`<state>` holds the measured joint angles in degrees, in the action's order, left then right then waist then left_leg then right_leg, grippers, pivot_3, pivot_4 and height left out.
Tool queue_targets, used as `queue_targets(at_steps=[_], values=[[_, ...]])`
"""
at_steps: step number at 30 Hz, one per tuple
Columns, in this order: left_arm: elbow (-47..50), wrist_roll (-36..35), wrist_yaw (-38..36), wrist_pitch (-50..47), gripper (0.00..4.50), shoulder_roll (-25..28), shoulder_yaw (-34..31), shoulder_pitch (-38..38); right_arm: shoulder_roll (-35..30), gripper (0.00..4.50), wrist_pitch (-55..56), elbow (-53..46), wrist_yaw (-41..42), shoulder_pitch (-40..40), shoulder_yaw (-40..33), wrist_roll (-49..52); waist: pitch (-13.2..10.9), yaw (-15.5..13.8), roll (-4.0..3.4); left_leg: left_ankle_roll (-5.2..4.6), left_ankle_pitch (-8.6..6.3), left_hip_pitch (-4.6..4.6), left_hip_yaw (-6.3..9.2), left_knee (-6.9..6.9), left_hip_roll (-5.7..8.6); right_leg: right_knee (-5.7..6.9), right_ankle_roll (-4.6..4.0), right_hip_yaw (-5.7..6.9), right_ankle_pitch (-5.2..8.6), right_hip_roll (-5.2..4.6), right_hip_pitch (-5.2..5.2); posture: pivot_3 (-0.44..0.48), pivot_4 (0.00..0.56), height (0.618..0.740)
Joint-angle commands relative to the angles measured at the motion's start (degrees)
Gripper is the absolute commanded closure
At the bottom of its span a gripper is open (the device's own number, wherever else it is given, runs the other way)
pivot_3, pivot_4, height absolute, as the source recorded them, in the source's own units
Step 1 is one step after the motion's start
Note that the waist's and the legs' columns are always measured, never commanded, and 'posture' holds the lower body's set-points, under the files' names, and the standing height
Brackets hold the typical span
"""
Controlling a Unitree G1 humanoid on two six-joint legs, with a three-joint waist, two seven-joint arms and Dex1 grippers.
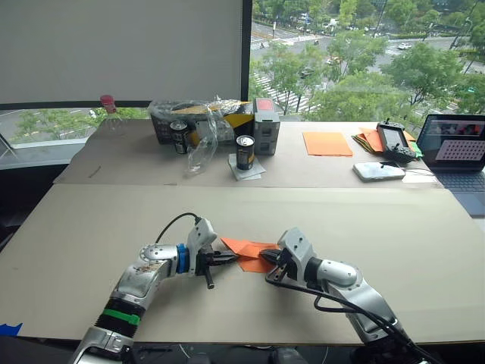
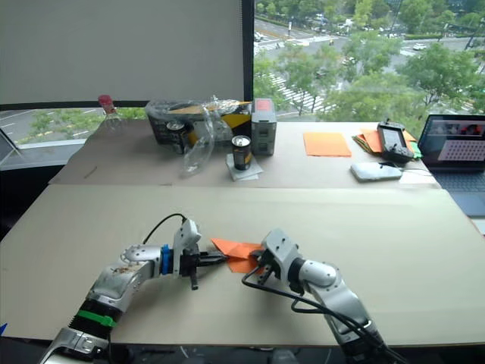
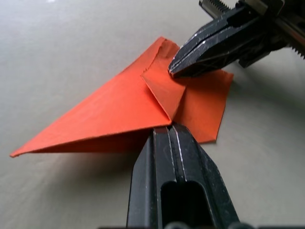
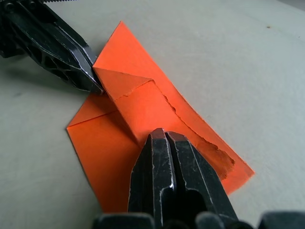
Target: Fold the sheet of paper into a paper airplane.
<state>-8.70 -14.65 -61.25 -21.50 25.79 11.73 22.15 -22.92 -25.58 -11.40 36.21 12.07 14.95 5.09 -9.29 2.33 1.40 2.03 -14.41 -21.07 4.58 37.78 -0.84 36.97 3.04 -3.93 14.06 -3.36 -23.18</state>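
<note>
The sheet of paper (image 1: pixel 244 248) lies flat on the tan table (image 1: pixel 114 220) as a bright orange, pointed, layered wedge with a ragged edge and a small triangular flap (image 4: pixel 119 82). My left gripper (image 1: pixel 228 259) is shut, its tip resting on the paper's left side. From the other side my right gripper (image 1: pixel 267 265) is also shut, and its tip presses down on the folded layers. In the left wrist view my own fingertips (image 3: pixel 167 136) meet the crease, and the right gripper's tip (image 3: pixel 175 70) sits on the flap. Both grippers' jaws stand edge-up over the flat paper.
On the far table are a smooth orange sheet (image 1: pixel 326 143), a stack of orange and green papers (image 1: pixel 369 139), a handheld controller (image 1: pixel 396 142), a white device (image 1: pixel 378 171) and a laptop (image 1: pixel 458 152). A can (image 1: pixel 245 152), a box under clear plastic (image 1: pixel 201 121) and a bottle (image 1: pixel 108 106) stand further left.
</note>
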Motion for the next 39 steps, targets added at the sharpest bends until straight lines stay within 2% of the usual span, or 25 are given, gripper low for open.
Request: queue_targets(at_steps=[1,8,13,16,21,29,38,39], values=[[-2.4,3.4,-0.6,2.7,4.5,1.1,2.6,0.0,-1.3,4.47,-2.2,-1.5,0.5,0.4,-1.2,0.3,0.0,0.0,0.0,0.0,0.0,0.0,0.0,0.0,0.0,0.0,0.0,0.0,0.0,0.0,0.01,0.0,0.15,0.73],[-2.9,3.6,-1.1,3.5,4.5,1.3,3.0,-0.2,-4.9,4.47,-5.8,-7.1,4.0,1.8,-3.8,4.1,0.0,-0.1,0.0,0.0,0.0,-0.01,0.0,0.0,0.0,-0.04,0.0,0.0,0.0,-0.01,0.01,0.0,0.15,0.73],[1.0,0.6,-1.8,0.3,4.5,2.8,0.6,-0.7,-8.2,4.47,-15.3,-9.5,8.9,4.6,-12.1,15.2,0.0,0.1,0.0,0.0,0.0,-0.03,0.01,0.0,0.0,-0.04,0.01,0.0,0.0,-0.01,0.0,0.0,0.15,0.73],[5.4,-1.2,-2.3,-2.6,4.5,4.4,-0.4,-1.8,-8.2,3.63,-21.9,-9.2,10.2,5.7,-14.8,21.6,-0.1,0.3,0.0,-0.13,-0.07,-0.03,0.01,-0.01,-0.03,-0.05,-0.01,0.0,0.0,0.03,-0.02,0.0,0.15,0.73],[13.8,-5.8,-2.3,-9.0,4.5,8.6,-3.9,-4.5,-6.3,1.87,-29.5,-4.0,9.6,8.6,-18.5,28.5,-0.3,0.3,-0.02,-0.2,-0.11,-0.12,0.01,-0.01,-0.04,-0.04,-0.25,-0.01,-0.12,0.01,-0.11,0.0,0.15,0.73],[17.5,-9.9,-0.8,-13.7,4.5,12.0,-9.2,-5.8,-4.4,1.87,-29.1,6.5,11.0,11.9,-16.8,29.3,-0.4,0.1,-0.02,-0.2,-0.11,-0.17,-0.02,-0.01,-0.01,-0.13,-0.17,0.0,-0.07,-0.02,-0.13,0.0,0.15,0.73],[18.4,-10.6,0.2,-14.2,4.5,12.8,-9.5,-7.2,-4.2,1.87,-30.3,10.8,13.6,15.0,-16.2,30.6,-0.4,0.2,-0.03,-0.2,-0.12,-0.26,-0.03,-0.01,-0.02,-0.12,-0.38,0.0,-0.2,-0.02,-0.23,0.0,0.15,0.73],[18.3,-10.6,0.3,-14.2,4.5,12.9,-9.6,-7.2,-4.2,2.1,-30.1,11.1,13.8,15.1,-16.0,30.6,-0.4,0.2,-0.03,-0.2,-0.12,-0.26,-0.02,-0.01,-0.02,-0.12,-0.38,0.0,-0.2,-0.01,-0.23,0.0,0.15,0.73]])
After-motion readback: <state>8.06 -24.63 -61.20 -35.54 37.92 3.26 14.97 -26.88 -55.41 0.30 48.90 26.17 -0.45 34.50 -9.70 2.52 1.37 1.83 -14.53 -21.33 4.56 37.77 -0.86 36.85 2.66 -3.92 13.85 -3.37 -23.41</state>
